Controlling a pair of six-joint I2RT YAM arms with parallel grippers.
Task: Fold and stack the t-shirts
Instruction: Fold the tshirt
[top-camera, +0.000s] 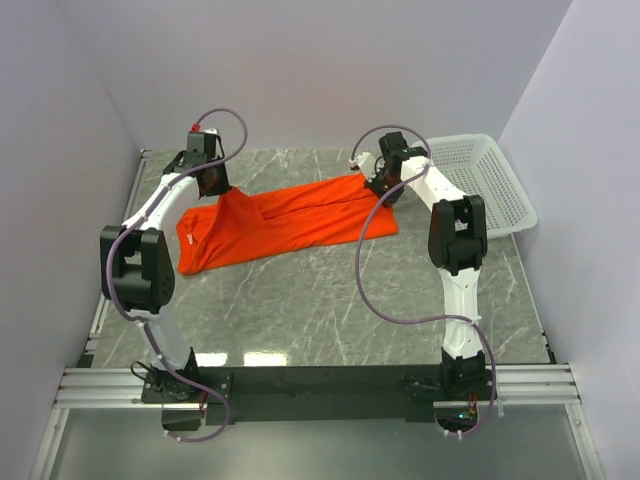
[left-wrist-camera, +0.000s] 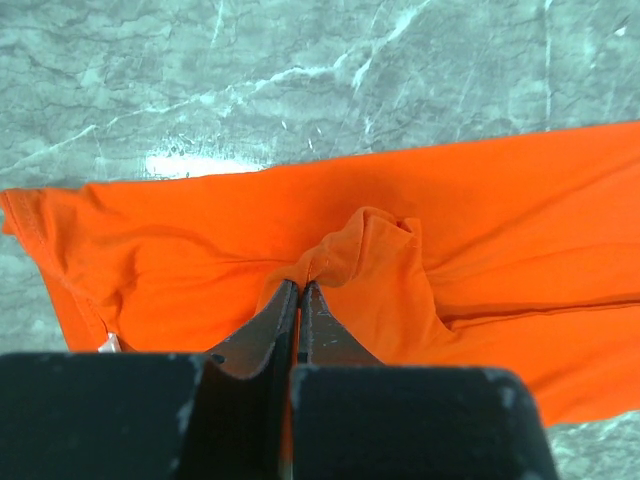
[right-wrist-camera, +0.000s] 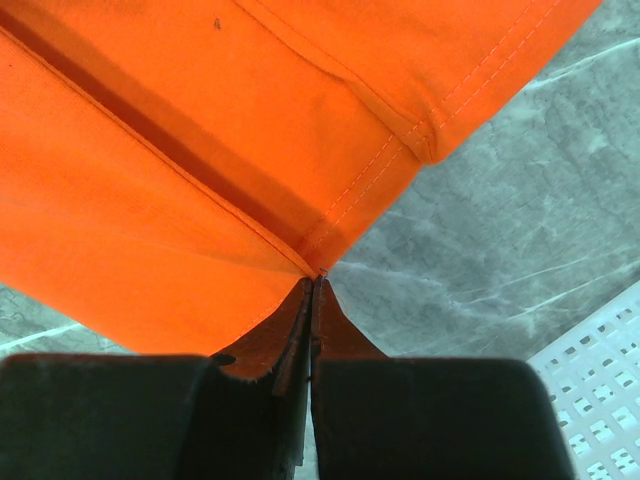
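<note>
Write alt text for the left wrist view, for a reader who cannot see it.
The left gripper, seen from its own wrist camera, is shut on a pinched-up fold of an orange-red t-shirt. The shirt lies spread across a grey marble table, which shows bare beyond it.

Top view high, rearward, looking down whole scene; wrist views close, downward; all share t-shirt (top-camera: 290, 225).

our left arm (top-camera: 160, 205) and right arm (top-camera: 455, 290) are white with black joints; purple cables (top-camera: 360, 270) loop behind the wrists; fingers (left-wrist-camera: 262, 335) black, scuffed.
</note>
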